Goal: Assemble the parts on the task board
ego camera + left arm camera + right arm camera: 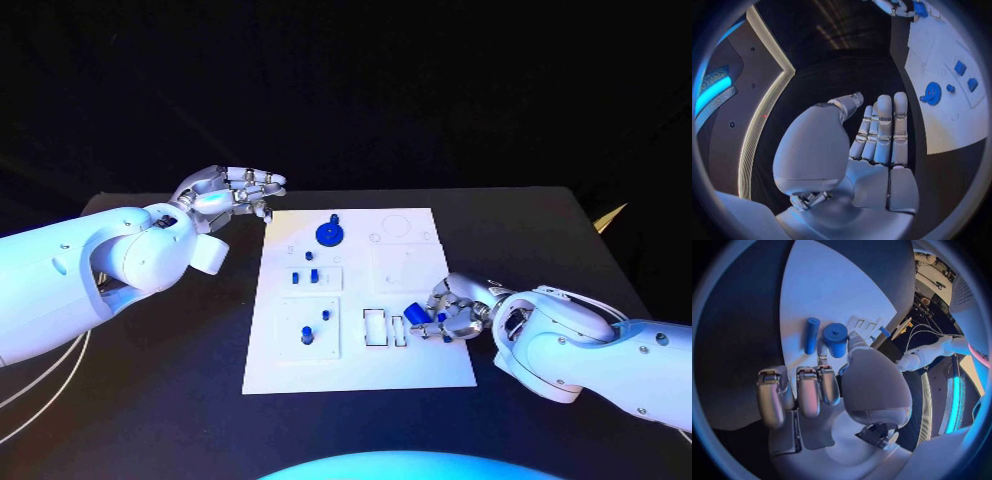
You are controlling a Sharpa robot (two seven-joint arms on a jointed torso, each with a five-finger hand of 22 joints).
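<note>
Right robot hand (450, 312) hovered, holding a blue cylinder, over blue parts (824, 336) at the task board (418, 372)'s near edge. Left robot hand (228, 192) waited open beside the board; a placement seemed next.

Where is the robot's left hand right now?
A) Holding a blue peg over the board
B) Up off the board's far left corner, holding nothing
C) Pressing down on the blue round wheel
B: the left hand hangs beside the task board's far left corner, fingers apart, nothing in it.
</note>
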